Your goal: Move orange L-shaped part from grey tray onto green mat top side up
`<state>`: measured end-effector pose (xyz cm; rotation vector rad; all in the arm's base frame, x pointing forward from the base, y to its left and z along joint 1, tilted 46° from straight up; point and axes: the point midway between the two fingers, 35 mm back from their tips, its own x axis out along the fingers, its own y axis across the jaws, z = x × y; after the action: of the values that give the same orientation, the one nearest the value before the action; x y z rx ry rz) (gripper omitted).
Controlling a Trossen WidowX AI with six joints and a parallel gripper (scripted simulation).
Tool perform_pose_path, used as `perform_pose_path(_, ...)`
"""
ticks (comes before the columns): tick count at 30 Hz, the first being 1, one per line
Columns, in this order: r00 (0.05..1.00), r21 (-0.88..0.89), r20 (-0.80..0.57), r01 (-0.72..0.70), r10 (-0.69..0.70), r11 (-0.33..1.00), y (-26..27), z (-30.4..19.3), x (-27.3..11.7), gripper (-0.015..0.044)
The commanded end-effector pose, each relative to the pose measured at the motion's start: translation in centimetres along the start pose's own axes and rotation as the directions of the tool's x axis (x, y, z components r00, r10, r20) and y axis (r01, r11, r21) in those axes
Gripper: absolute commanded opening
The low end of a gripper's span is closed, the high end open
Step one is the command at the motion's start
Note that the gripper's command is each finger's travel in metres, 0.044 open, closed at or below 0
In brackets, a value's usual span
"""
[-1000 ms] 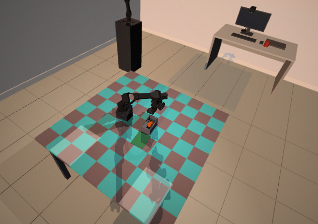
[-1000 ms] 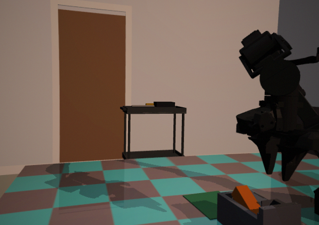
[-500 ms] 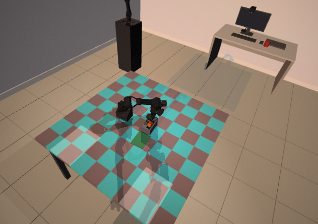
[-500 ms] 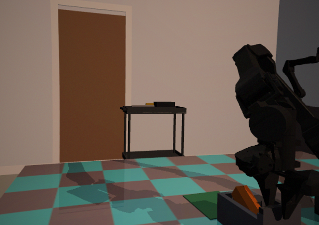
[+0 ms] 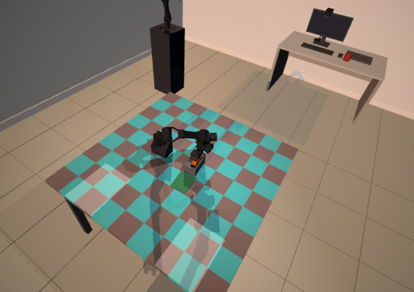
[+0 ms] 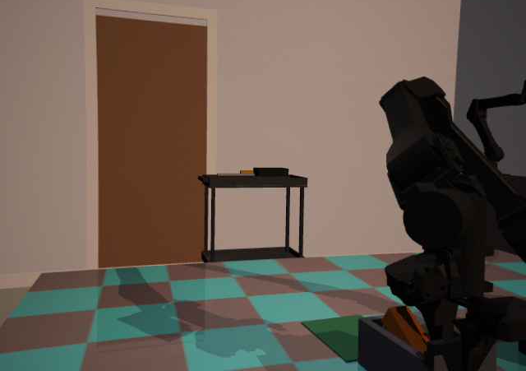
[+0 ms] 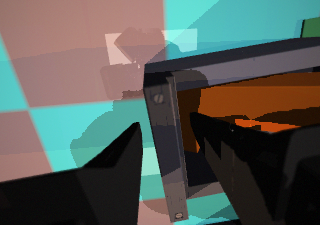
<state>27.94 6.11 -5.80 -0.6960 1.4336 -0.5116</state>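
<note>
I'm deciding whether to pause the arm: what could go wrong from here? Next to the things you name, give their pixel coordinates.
The pincer [image 5: 198,158] [image 6: 454,352] [image 7: 165,123] straddles the end wall [image 7: 167,155] of the grey tray [image 5: 191,169] [image 6: 382,343] [image 7: 225,67], so closing now might clamp that wall.

The orange L-shaped part [image 5: 195,162] [image 6: 399,324] [image 7: 250,97] sits tilted and ungripped; a nudge from the finger over the pocket could drop its raised end back in.

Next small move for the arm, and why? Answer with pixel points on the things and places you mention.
Probably nudge the gripper [image 5: 197,155] [image 6: 454,352] [image 7: 165,123] slightly lower, without closing. Its open fingers straddle one end of the grey tray [image 5: 191,170] [image 6: 380,345] [image 7: 165,150], the inner one over the orange part's [image 5: 194,162] [image 6: 399,322] [image 7: 260,97] low end; the raised end lies farther along. Contact is unclear.
</note>
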Motion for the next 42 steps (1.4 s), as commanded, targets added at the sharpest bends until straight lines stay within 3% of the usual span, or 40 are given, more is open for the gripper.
perform_pose_path(1, 1.0, -0.01, -0.006, 0.009, -0.009, 1.0, -0.1, -0.3, 0.9, 0.018)
perform_pose_path(30, 1.0, -0.005, 0.002, 0.002, -0.002, 1.0, 0.1, -0.1, 1.5, 0.018)
perform_pose_path(39, 1.0, -0.01, -0.006, 0.008, -0.008, 1.0, 1.1, -0.3, 0.1, 0.018)
perform_pose_path(42, 1.0, -0.011, -0.006, 0.005, -0.005, 1.0, 1.0, 0.0, -2.5, 0.018)
